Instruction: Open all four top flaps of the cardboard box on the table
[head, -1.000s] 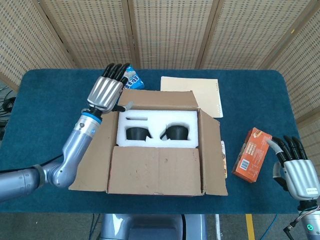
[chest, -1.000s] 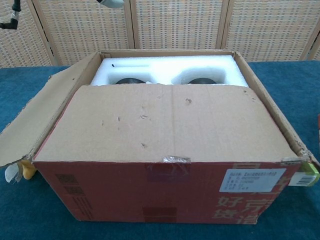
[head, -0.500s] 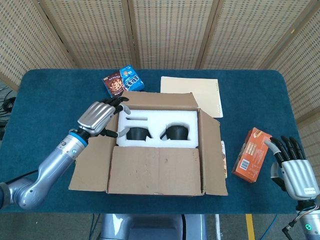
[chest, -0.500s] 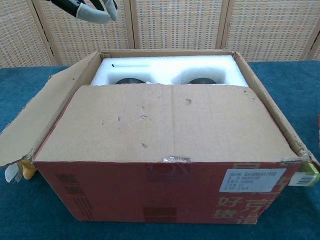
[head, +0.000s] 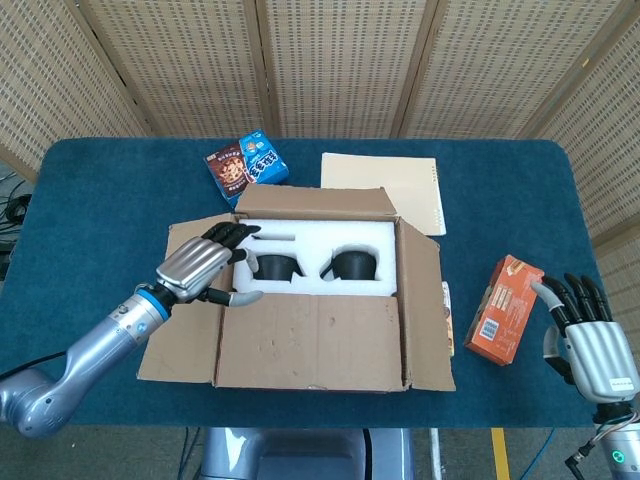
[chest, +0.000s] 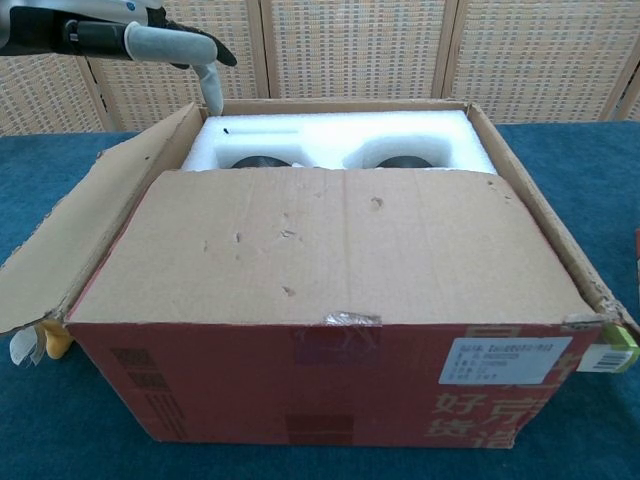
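- My right hand (head: 592, 340) rests at the worktop's (head: 90, 200) near right corner, fingers spread, holding nothing, just beside an orange carton (head: 503, 308).
- The box (head: 320, 290) sits mid-worktop; its near flap (head: 310, 340) lies flat over the near part of the opening.
- My left hand (head: 200, 268), empty and spread, hovers over the left flap (head: 185, 330).
- White foam (head: 315, 240) shows inside.

Bright, even light; sharp focus
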